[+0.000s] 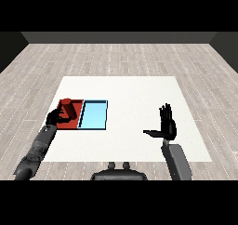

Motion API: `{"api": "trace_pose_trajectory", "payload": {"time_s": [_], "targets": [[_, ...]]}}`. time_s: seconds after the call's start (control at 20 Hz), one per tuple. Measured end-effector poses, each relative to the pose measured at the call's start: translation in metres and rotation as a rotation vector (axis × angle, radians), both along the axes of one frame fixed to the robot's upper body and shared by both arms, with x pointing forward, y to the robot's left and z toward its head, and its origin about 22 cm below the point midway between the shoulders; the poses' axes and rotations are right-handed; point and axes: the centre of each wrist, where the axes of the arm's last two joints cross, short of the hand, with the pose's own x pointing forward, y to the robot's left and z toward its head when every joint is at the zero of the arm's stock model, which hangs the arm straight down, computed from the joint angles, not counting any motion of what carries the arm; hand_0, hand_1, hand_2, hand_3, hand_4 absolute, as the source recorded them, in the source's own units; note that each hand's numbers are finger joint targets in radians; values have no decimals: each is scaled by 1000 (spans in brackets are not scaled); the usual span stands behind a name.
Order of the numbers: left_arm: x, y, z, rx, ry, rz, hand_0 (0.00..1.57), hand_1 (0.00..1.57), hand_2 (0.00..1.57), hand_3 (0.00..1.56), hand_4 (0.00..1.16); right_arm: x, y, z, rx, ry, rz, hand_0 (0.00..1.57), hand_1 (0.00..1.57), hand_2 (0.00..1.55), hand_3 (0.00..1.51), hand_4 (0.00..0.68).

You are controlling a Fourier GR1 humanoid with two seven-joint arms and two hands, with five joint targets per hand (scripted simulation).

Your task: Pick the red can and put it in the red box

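The red can (69,108) stands tilted over the red tray (76,109) at the table's left side. My left hand (56,117) is at the can's near left side with its fingers curled round the can. My right hand (167,126) is raised over the table at the right, far from the trays, with straight fingers pointing up and the thumb stuck out to the left; it holds nothing.
The light blue tray (94,115) lies right beside the red tray, on its right. The white table (135,94) ends at its front edge near my forearms, and a wooden floor surrounds it.
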Motion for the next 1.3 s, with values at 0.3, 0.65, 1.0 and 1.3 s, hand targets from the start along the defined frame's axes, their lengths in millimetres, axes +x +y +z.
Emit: {"api": "trace_pose_trajectory", "payload": {"time_s": [0.3, 0.65, 1.0, 1.3], "targets": [[-3, 2, -13, 0, 85, -42, 0, 0, 0, 0, 197, 13, 7, -7, 4, -4, -5, 0, 0, 0, 0, 0], [-2, 9, -12, -48, 113, -46, 0, 0, 0, 0, 0, 13, 3, -13, 9, -22, 5, 0, 0, 0, 0, 0], [30, -19, 15, -389, -429, -185, 0, 0, 0, 0, 0, 18, 5, -10, 18, -34, 38, 0, 0, 0, 0, 0], [39, -82, 6, -692, -797, -398, 0, 0, 0, 0, 0, 19, 2, -9, -14, -38, 63, 0, 0, 0, 0, 0]]}}
